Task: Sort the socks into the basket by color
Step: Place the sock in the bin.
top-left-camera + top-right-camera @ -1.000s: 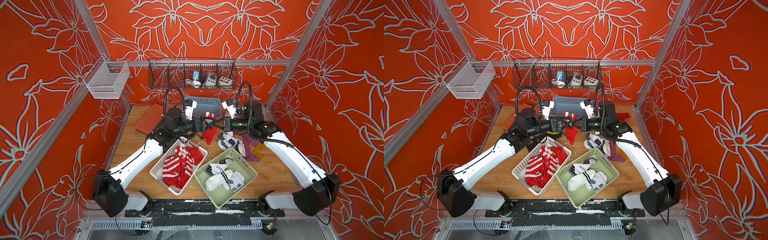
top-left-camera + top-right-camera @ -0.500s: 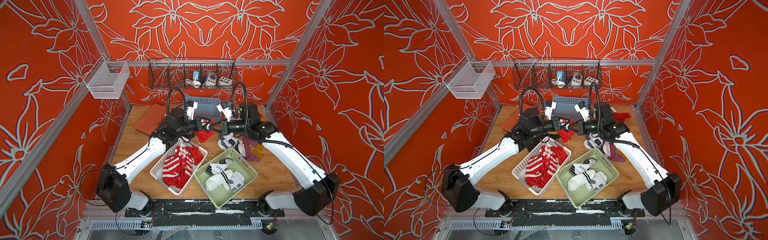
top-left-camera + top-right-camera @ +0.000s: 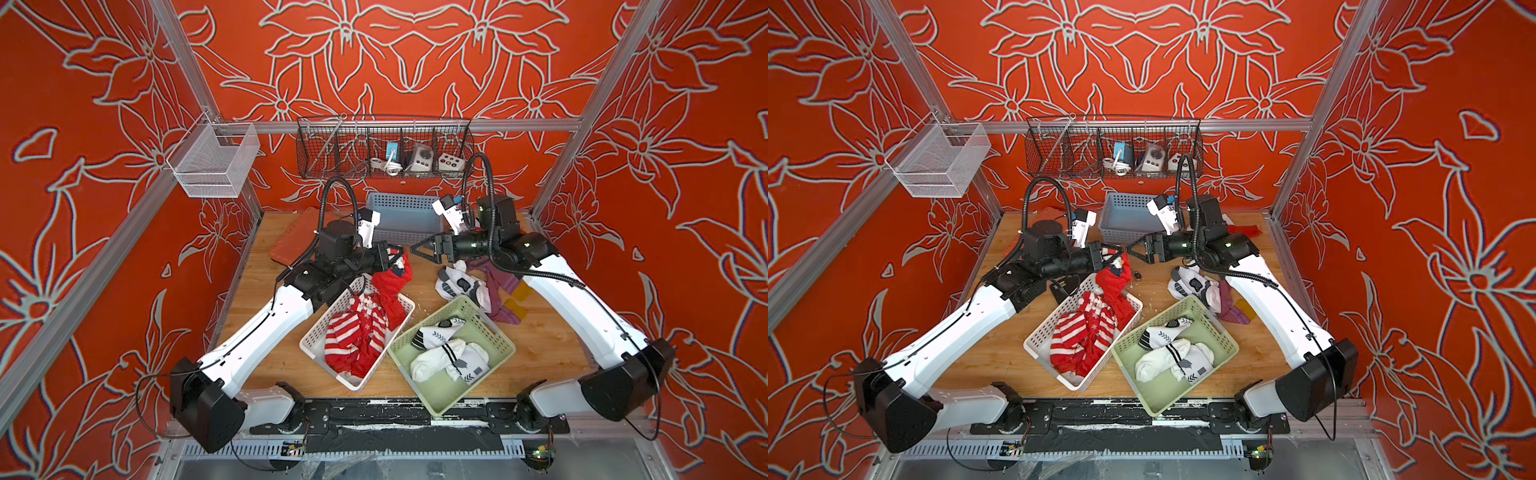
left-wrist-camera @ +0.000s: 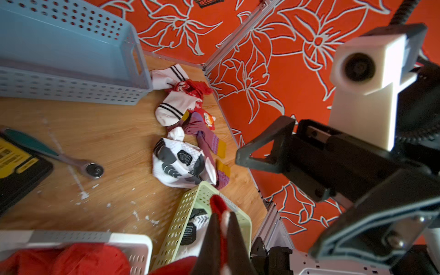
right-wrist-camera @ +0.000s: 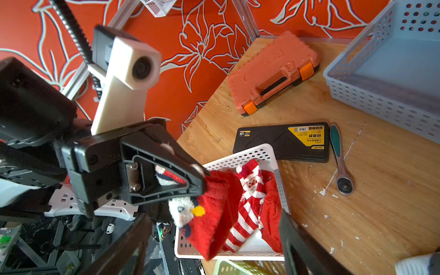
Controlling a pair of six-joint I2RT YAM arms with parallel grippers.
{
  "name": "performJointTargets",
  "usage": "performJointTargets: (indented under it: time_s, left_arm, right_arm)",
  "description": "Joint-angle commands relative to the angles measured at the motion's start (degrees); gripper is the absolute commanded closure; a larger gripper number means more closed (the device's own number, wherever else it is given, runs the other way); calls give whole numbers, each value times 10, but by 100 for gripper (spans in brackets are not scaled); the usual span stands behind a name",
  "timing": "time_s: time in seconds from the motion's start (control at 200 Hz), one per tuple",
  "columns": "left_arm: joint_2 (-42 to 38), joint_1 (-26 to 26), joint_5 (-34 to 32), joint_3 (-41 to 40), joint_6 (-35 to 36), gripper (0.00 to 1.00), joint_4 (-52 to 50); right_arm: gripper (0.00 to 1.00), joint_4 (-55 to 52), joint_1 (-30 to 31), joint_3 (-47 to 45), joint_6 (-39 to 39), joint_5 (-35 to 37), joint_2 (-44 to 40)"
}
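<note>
In both top views the left gripper (image 3: 392, 254) sits near the centre of the frame, its jaws pinched shut on one end of a red sock (image 3: 394, 282) with a white-faced figure on it. The sock hangs down over the upper corner of the white basket (image 3: 312, 337). Whether its lower end touches the red-and-white striped socks (image 3: 353, 332) piled in that basket cannot be told. In the right wrist view the fabric is clamped along the length of the left gripper's fingers (image 5: 190, 173). The right gripper (image 3: 419, 250) faces it from the right, near but apart. Its jaws are spread wide with nothing between them, and in the right wrist view its two fingers (image 5: 297, 247) stand far apart at the bottom of the frame. Below and right of centre is the green basket (image 3: 498, 332), which holds white socks with black marks (image 3: 446, 353). Just above its upper rim, under the right arm, a white sock with grey-black patches (image 3: 457, 284) lies loose on the wooden table (image 3: 548, 345), touching a purple sock with yellow patches (image 3: 500, 296). A blue basket (image 3: 405, 214) stands at the back. Beside its corner, in the left wrist view, lie white black-striped socks (image 4: 171, 107) and another red one (image 4: 198, 87). A ratchet wrench (image 5: 340, 162), a black case (image 5: 281, 142) and an orange tool case (image 5: 271, 71) also lie on the table.
</note>
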Motion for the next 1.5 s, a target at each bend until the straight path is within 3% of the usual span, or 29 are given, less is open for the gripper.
performJointTargets:
  time_s: [0.0, 0.165, 0.385, 0.886, 1.001, 1.251, 1.496]
  left_arm:
    - [-35, 14, -33, -14, 28, 100, -112]
    - [-59, 30, -54, -40, 37, 100, -192]
    - [-20, 44, -49, -74, 42, 100, -251]
    - [113, 44, -46, -119, 41, 100, -186]
    - [141, 44, -38, -122, 45, 86, -173]
    - [153, 44, -21, -116, 56, 46, -172]
    - [127, 44, -19, -112, 58, 26, -187]
  right_arm:
    - [11, -20, -15, 20, -15, 10, 4]
    - [11, -21, -34, 14, -16, 9, 8]
    - [12, -23, -49, -2, -15, 27, 15]
    - [12, -55, -100, -28, -36, 135, 51]
    - [13, -74, -115, -18, -43, 160, 74]
    - [20, -104, -135, -23, -52, 207, 118]
    - [24, -113, -136, -25, -61, 211, 161]
